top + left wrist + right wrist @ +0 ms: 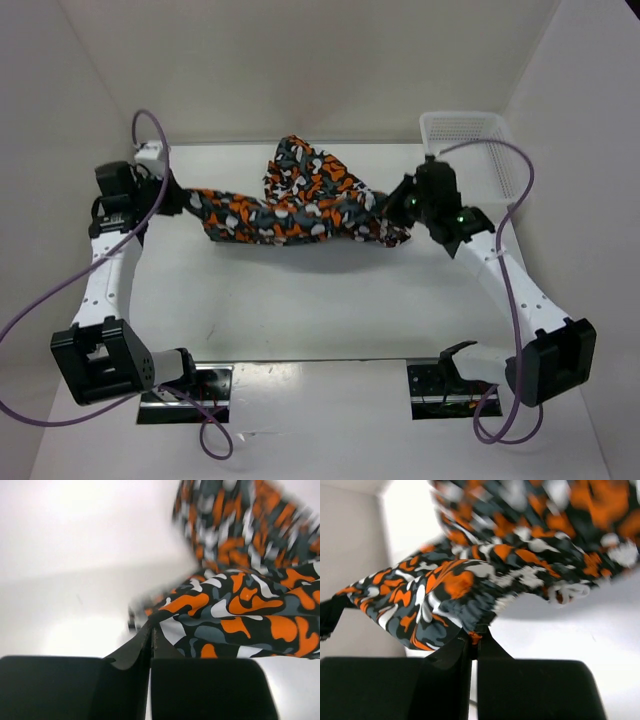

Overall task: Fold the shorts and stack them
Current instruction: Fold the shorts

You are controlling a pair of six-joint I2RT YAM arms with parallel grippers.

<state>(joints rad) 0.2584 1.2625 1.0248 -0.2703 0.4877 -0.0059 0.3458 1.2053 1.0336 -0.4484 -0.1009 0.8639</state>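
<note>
Shorts (295, 205) stretch in a sagging band between both arms, over the middle of the white desk (300, 300). At one end the left gripper (185, 200) is pinched closed on the fabric. At the other the right gripper (395, 207) is clamped likewise. A white mesh basket (470, 130) sits at the far right corner.

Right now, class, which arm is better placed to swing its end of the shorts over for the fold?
Probably left: left gripper pinches a flat corner of the shorts; right gripper holds bunched fabric, closer to the basket.
</note>
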